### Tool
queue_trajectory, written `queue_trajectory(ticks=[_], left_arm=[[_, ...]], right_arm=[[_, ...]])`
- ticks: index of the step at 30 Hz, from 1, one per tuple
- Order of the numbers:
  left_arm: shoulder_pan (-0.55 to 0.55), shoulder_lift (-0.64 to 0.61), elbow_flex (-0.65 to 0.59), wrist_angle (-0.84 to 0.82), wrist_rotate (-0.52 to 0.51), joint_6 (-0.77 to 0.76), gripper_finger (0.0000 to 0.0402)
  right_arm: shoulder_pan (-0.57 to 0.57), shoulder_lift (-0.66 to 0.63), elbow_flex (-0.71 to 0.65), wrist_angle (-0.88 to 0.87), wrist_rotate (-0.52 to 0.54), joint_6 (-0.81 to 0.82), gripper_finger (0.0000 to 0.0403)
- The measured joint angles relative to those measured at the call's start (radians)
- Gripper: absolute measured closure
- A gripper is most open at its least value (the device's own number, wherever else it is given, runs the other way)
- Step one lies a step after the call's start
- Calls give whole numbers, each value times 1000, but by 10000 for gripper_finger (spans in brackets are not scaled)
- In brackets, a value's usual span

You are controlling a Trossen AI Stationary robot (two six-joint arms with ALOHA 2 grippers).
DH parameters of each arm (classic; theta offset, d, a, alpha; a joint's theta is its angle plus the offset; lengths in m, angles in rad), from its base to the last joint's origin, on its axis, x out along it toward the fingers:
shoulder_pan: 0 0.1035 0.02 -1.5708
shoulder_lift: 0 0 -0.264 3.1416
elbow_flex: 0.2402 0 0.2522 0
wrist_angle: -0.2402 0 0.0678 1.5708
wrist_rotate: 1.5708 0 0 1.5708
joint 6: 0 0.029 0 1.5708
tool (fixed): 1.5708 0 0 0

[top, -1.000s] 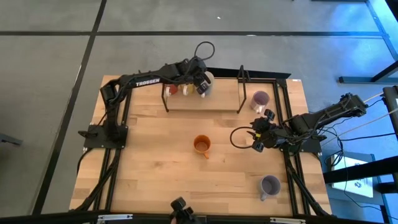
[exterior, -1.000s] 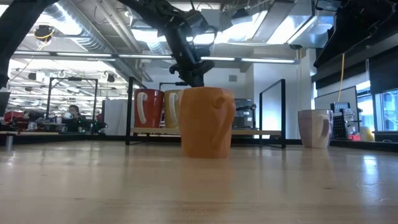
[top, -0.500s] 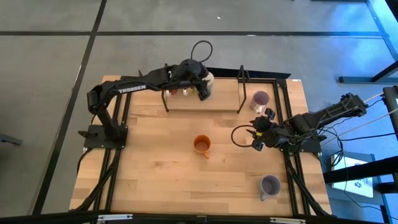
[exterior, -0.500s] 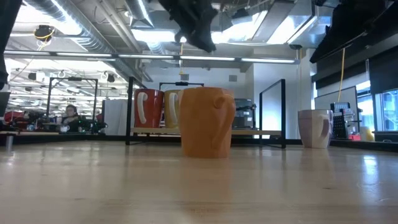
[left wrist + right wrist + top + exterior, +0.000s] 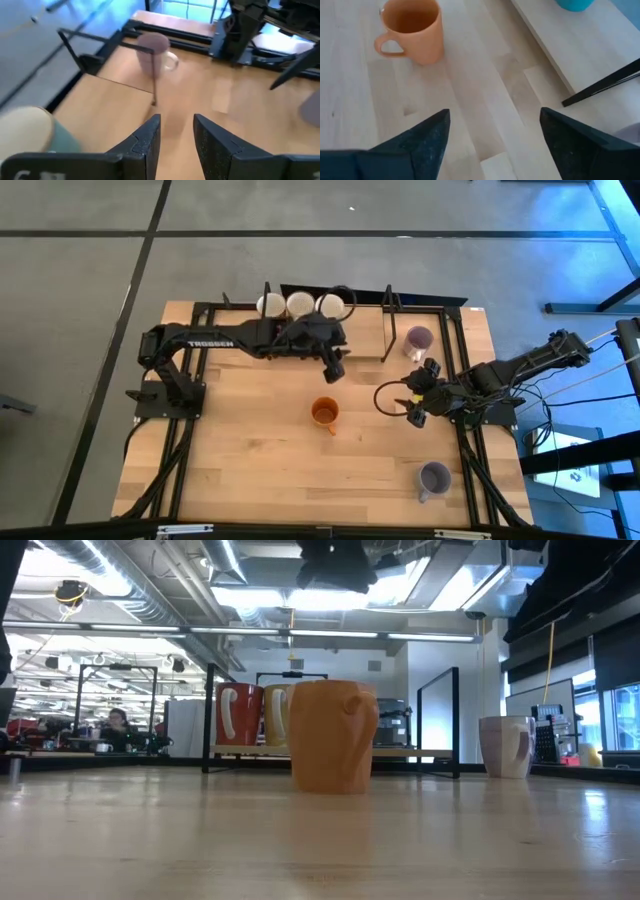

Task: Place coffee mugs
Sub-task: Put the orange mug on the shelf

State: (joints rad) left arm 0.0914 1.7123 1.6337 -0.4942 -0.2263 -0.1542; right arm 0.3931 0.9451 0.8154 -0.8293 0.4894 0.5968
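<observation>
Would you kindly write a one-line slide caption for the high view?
Three mugs line the rack; left gripper hovers above the orange mug, right gripper open nearby.

- Wood table: orange mug mid; purple mug near front-right corner; 2nd purple mug back right.
- Raised shelf at back: 3 mugs in a row.

In the low view the left arm is cut off by the top edge, but its gripper still shows there. The orange mug hides part of the yellow mug behind it. In left wrist view a teal mug is blurred and cut by the edge, handle not visible.
</observation>
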Motion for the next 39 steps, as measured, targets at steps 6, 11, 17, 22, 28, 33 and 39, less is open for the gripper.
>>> queue_trajectory(ticks=[6, 11, 17, 22, 28, 33, 39], left_arm=[[-26, 1, 0, -77, 45, -107, 254], [-34, 21, -1, -129, 127, -179, 229], [-65, 79, 3, -145, 146, -243, 229], [-75, 120, 2, -207, 178, -307, 230], [-68, 128, 0, -281, 188, -352, 230], [-90, 161, -1, -356, 183, -352, 230], [-92, 251, 0, -393, 210, -402, 230]], right_arm=[[-1, 0, 0, 15, -12, 0, 104], [-1, 0, 0, 15, -12, 0, 104], [-1, 0, 0, 15, -32, 0, 105], [-1, 2, 0, 15, -38, 0, 105], [-1, 1, 0, 14, -39, 0, 105], [-1, 2, 0, 12, -48, 1, 105], [-1, 2, 0, 12, -45, 0, 105]])
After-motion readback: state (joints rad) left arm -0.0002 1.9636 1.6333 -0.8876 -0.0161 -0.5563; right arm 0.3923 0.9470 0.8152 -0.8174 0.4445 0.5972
